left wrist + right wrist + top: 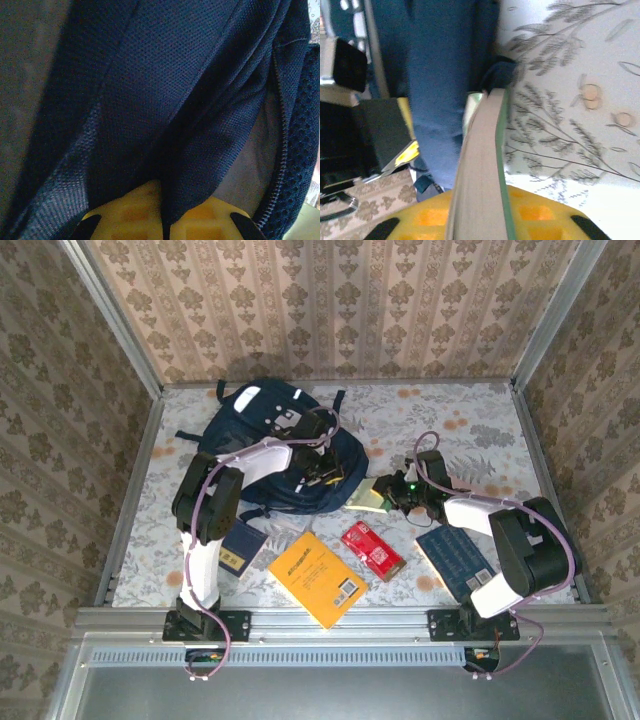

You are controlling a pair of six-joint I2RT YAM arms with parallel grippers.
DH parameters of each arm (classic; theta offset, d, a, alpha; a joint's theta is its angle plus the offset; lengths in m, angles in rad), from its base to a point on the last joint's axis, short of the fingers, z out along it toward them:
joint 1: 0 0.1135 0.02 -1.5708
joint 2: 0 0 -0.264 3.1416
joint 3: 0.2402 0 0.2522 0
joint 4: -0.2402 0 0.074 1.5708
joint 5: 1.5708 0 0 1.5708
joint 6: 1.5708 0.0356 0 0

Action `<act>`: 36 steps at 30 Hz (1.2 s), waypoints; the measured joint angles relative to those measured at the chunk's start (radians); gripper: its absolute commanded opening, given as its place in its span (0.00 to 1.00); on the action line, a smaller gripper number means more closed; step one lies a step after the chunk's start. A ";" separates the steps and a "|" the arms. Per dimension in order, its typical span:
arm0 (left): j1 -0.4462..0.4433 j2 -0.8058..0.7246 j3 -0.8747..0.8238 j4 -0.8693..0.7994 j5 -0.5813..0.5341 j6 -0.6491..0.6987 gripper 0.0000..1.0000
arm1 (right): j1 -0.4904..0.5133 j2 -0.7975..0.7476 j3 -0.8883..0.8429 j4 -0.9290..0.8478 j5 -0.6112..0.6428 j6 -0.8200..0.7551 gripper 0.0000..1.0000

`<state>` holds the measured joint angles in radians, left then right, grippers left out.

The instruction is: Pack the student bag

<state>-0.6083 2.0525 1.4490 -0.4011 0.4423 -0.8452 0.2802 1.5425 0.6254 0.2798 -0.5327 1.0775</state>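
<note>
The student bag [240, 425] lies pinched in left pincer [163, 220]; right pincer [480, 217] beside it grips book [477, 150].

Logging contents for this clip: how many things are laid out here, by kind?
student bag: 1
Books: 5 (small navy book, orange book, large navy book, pink book, green-edged book held in the right gripper)
red packet: 1
clear pouch: 1
Total: 8
</note>
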 measured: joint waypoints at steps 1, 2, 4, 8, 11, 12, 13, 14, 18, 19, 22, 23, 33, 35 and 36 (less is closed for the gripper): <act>0.006 -0.001 0.000 -0.001 0.009 0.000 0.00 | 0.000 -0.007 0.000 -0.026 0.014 -0.017 0.17; 0.014 -0.002 0.000 -0.004 0.014 0.000 0.00 | 0.000 -0.018 0.000 -0.053 0.030 -0.033 0.17; 0.030 -0.012 0.000 -0.019 0.021 0.004 0.00 | 0.000 -0.051 0.000 -0.100 0.060 -0.067 0.14; 0.082 -0.047 0.044 -0.114 0.021 0.038 0.00 | 0.000 -0.132 0.006 -0.181 0.117 -0.138 0.11; 0.123 -0.082 0.129 -0.195 0.005 0.081 0.00 | 0.000 -0.189 0.030 -0.243 0.152 -0.182 0.03; 0.136 -0.093 0.161 -0.215 -0.003 0.095 0.00 | 0.000 -0.201 0.040 -0.256 0.160 -0.190 0.00; 0.149 -0.108 0.201 -0.237 -0.013 0.114 0.00 | 0.000 -0.212 0.056 -0.271 0.163 -0.197 0.00; 0.162 -0.122 0.245 -0.259 -0.024 0.132 0.00 | 0.000 -0.220 0.074 -0.281 0.163 -0.204 0.00; 0.199 -0.171 0.397 -0.328 -0.065 0.202 0.00 | 0.001 -0.232 0.143 -0.285 0.152 -0.207 0.00; 0.204 -0.182 0.426 -0.339 -0.068 0.220 0.00 | 0.003 -0.232 0.164 -0.283 0.146 -0.203 0.00; 0.217 -0.195 0.476 -0.366 -0.037 0.265 0.00 | 0.015 -0.224 0.227 -0.267 0.122 -0.170 0.00; 0.219 -0.196 0.483 -0.370 -0.021 0.276 0.00 | 0.023 -0.212 0.252 -0.256 0.114 -0.160 0.00; 0.278 -0.201 0.487 -0.370 0.151 0.357 0.00 | 0.127 0.132 0.657 -0.224 0.114 -0.119 0.00; 0.293 -0.204 0.487 -0.360 0.178 0.356 0.00 | 0.143 0.216 0.723 -0.219 0.123 -0.098 0.00; 0.302 -0.207 0.487 -0.352 0.193 0.355 0.00 | 0.151 0.266 0.760 -0.217 0.129 -0.085 0.00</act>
<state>-0.3065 1.8458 1.9362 -0.7536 0.6357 -0.4900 0.4313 1.8088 1.3849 0.0628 -0.4034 0.9920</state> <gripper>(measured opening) 0.077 0.224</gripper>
